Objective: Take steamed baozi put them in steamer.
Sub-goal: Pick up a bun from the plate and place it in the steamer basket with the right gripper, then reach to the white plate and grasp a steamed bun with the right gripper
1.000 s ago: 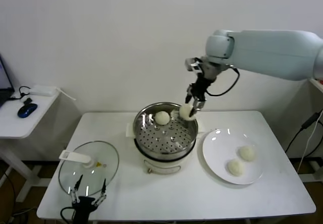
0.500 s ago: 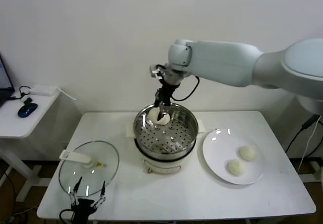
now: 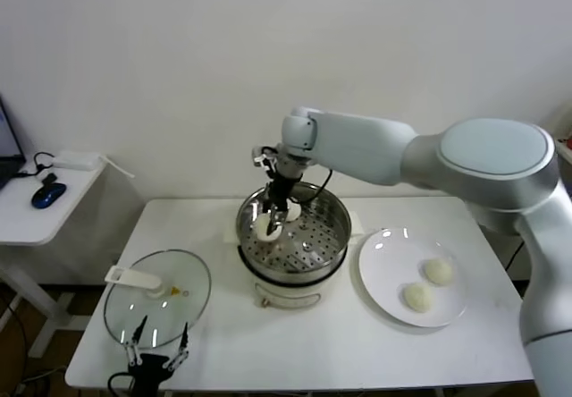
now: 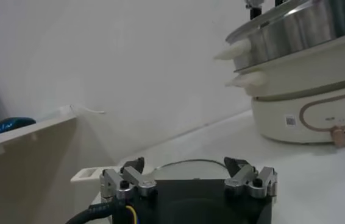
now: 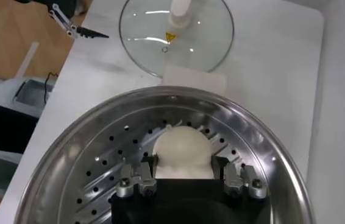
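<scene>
My right gripper (image 3: 271,222) reaches down into the steamer (image 3: 332,236) and is shut on a steamed baozi (image 3: 265,228). In the right wrist view this off-white bun (image 5: 183,151) sits between the fingers (image 5: 147,175) over the perforated tray (image 5: 99,152); I cannot tell if it touches the tray. A second baozi (image 3: 293,211) lies in the steamer just behind the gripper, partly hidden. Two more baozi (image 3: 437,271) (image 3: 417,297) rest on the white plate (image 3: 384,263). My left gripper (image 3: 156,358) is parked open at the table's front left.
A glass lid (image 3: 179,294) with a white handle lies left of the steamer, just beyond the left gripper (image 4: 188,171). A side table at the far left carries a blue mouse (image 3: 46,195). The steamer's side (image 4: 306,67) rises ahead of the left wrist.
My right arm has swung left from the steamer's right rim and lowered the held baozi into the steamer's left part. The left arm has not moved.
</scene>
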